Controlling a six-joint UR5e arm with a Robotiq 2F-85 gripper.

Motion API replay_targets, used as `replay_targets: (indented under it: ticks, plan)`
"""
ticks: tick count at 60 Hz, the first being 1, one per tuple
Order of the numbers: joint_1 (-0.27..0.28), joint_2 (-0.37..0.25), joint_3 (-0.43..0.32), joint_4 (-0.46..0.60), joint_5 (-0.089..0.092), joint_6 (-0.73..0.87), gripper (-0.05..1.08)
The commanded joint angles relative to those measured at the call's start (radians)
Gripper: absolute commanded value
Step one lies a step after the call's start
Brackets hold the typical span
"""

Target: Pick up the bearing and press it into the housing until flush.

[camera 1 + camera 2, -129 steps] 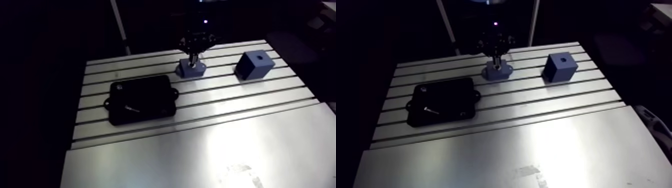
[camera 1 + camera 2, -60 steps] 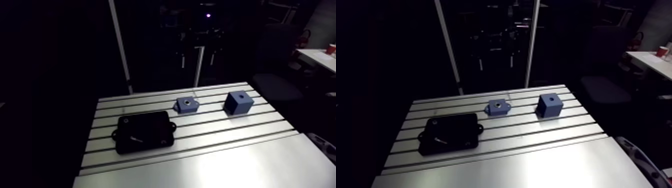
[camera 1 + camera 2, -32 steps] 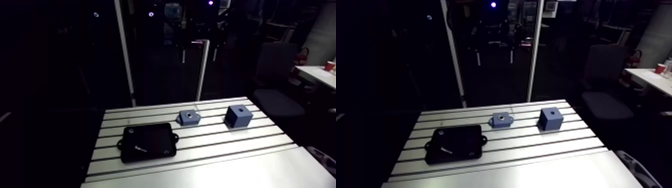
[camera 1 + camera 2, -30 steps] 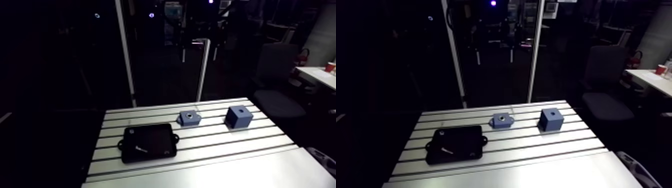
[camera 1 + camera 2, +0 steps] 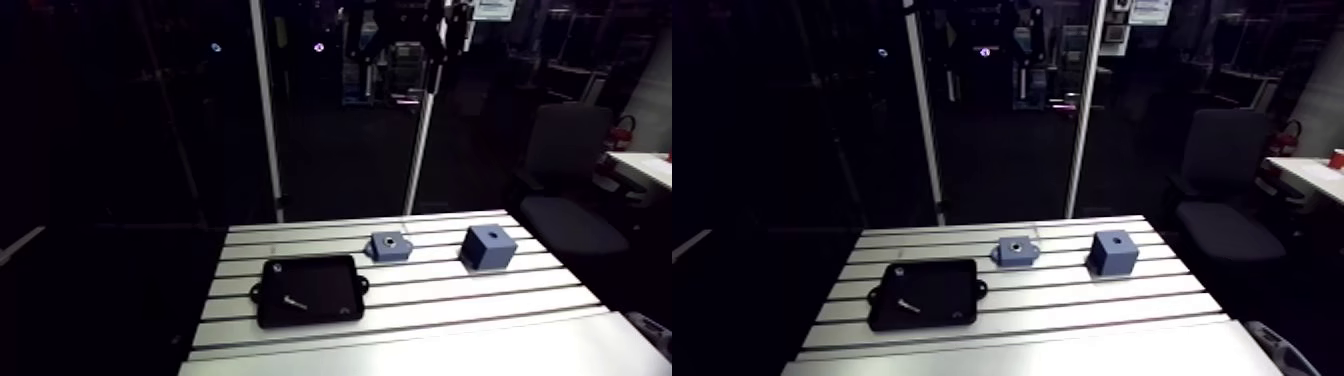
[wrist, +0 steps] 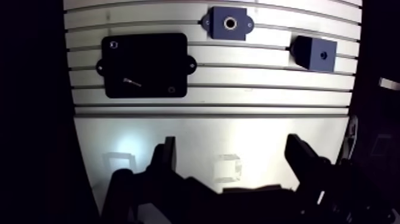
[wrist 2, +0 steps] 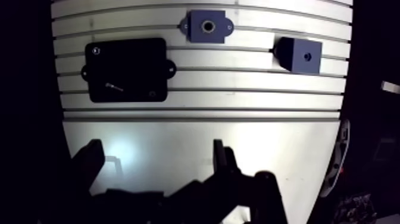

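High over the slotted table [image 6: 268, 95], the gripper [image 6: 232, 143] has drawn well back; earlier it stood low on the work. Its fingers are spread wide and hold nothing; the black tray [image 6: 146, 65] and the blue block [image 6: 315, 52] lie unmoved; the housing [image 6: 215, 31] sits between them, and the bearing [image 6: 229, 23] shows as a pale ring in its bore — seemingly seated, so the pressing looks done — though flushness cannot be judged from this height; a small pin [image 6: 132, 82] lies in the tray.

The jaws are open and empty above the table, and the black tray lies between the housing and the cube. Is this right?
No. The wrist view shows the housing between the black tray and the cube. The jaws are open and empty above the table.
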Motion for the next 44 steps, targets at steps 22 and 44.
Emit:
replay_targets:
  ticks: [22, 44]
  plan:
    - [0.001, 0.001, -0.004, 0.004, -0.003, 0.013, 0.0]
    - [0.006, 0.0, 0.0, 0.006, -0.007, 0.013, 0.0]
